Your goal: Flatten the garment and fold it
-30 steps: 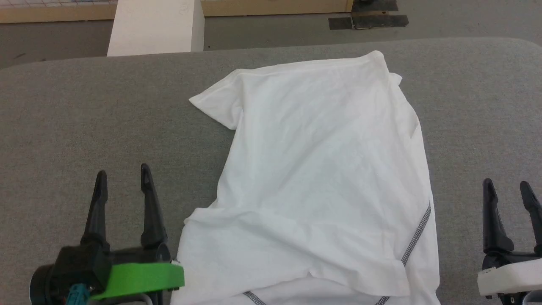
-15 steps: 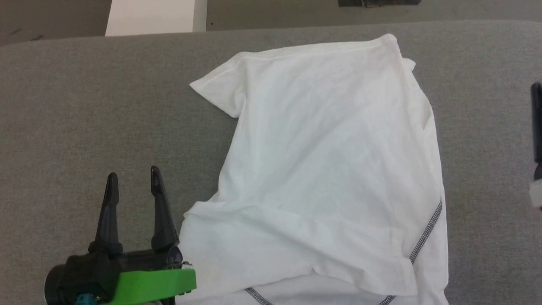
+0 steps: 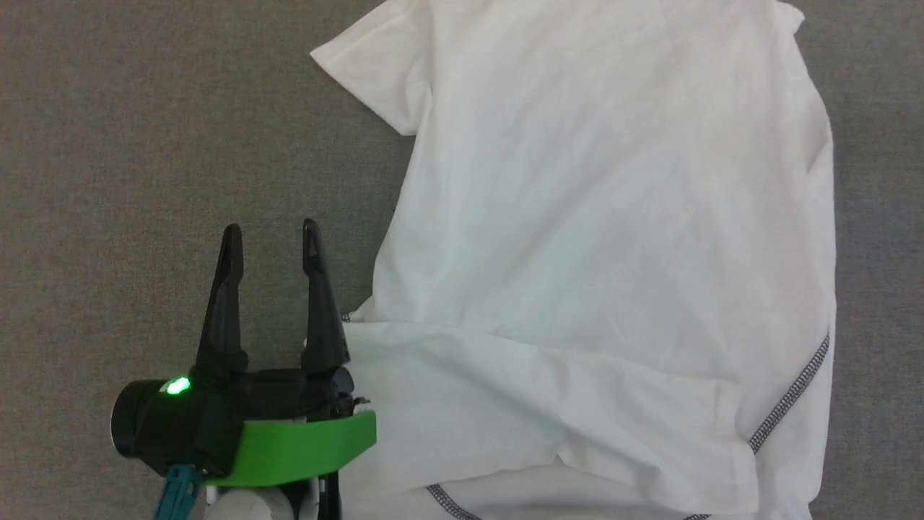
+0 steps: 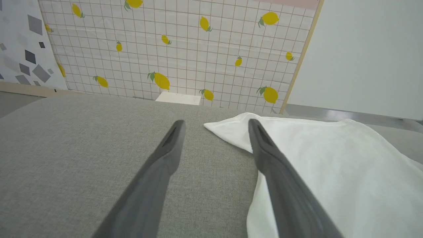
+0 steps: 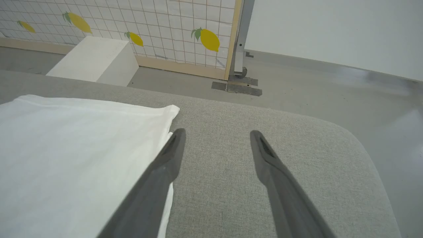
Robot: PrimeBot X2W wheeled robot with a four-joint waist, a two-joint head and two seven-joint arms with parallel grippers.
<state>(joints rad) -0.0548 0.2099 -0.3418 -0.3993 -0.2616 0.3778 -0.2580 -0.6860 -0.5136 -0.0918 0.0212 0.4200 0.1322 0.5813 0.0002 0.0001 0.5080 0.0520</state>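
Note:
The garment [image 3: 592, 238] is a thin white shirt with dark contrast stitching, lying rumpled and partly doubled over on the grey table [image 3: 144, 144]. A sleeve corner sticks out at its upper left. My left gripper [image 3: 271, 240] hovers open just left of the shirt's lower left edge, with nothing between its fingers. In the left wrist view the open left gripper [image 4: 215, 125] points along the cloth, the garment [image 4: 330, 165] lying to its right. In the right wrist view my right gripper [image 5: 215, 134] is open and empty over bare table, beside the far right corner of the garment [image 5: 72, 148].
A white box [image 5: 94, 59] stands on the floor beyond the table's far edge, in front of a lemon-patterned panel [image 4: 185, 49]. The rounded far right corner of the table [image 5: 330, 155] is close to my right gripper. Bare grey table stretches to the left of the shirt.
The head camera has tilted down and closer, so the table's far edge and the box left the view. The right gripper left the head view; the left gripper sits closer to the shirt's edge.

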